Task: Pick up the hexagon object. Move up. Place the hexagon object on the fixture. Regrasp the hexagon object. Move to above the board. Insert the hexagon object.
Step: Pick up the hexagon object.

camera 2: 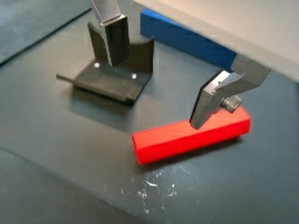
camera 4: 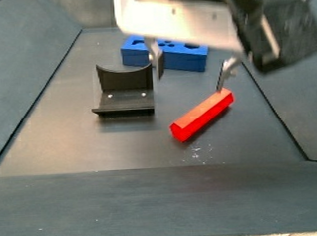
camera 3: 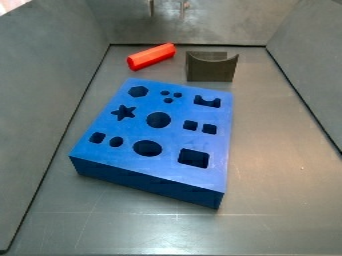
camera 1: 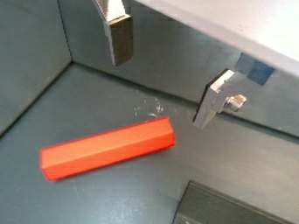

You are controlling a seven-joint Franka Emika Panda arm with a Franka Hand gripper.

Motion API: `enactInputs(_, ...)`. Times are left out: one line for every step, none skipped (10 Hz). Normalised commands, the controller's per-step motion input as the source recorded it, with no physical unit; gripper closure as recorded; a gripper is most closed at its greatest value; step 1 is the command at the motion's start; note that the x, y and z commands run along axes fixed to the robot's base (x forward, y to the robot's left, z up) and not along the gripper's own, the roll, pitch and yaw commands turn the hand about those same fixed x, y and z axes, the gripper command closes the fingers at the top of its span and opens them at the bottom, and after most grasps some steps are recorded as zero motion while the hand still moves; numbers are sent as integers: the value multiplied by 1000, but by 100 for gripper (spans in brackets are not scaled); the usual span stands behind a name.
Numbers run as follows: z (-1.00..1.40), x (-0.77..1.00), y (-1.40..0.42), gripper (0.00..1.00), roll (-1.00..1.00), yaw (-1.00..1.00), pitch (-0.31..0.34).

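The tool [camera 4: 188, 64] hangs with its fingers spread wide and holding nothing, above the hexagon object [camera 4: 202, 116], which lies flat on the dark floor at frame centre-right. The fixture [camera 4: 124, 90] stands just left; the board [camera 4: 165, 52] sits behind.

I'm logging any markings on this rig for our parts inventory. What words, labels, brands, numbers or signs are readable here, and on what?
None can be read in any view.
Hexagon object: plain red, no marking.
Board: only cut-out shapes, no text.
Fixture: unmarked.
Gripper, open above the hexagon object: no legible label on its fingers.
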Motion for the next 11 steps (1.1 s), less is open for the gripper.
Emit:
enactInputs(-963,123,6,0,-61,57,-99)
enactInputs(-1000,149,-17,0,0,0,-77)
enactInputs(-1000,126,-371,0,121,-297,-49)
enactInputs(-966,226,-286,0,144,-620,-56)
enactInputs(-660,54,-149,0,100,-497,-97)
enactInputs(0,0,23,0,0,0,0)
enactInputs(-583,-297,174,0,9,0,-109)
enactInputs(-831,-200,134,0,0,-11,-104)
enactInputs(-100,0,11,0,0,0,-11)
enactInputs(0,0,26,0,-14,-11,0)
enactInputs(14,0,189,0,-116,0,0)
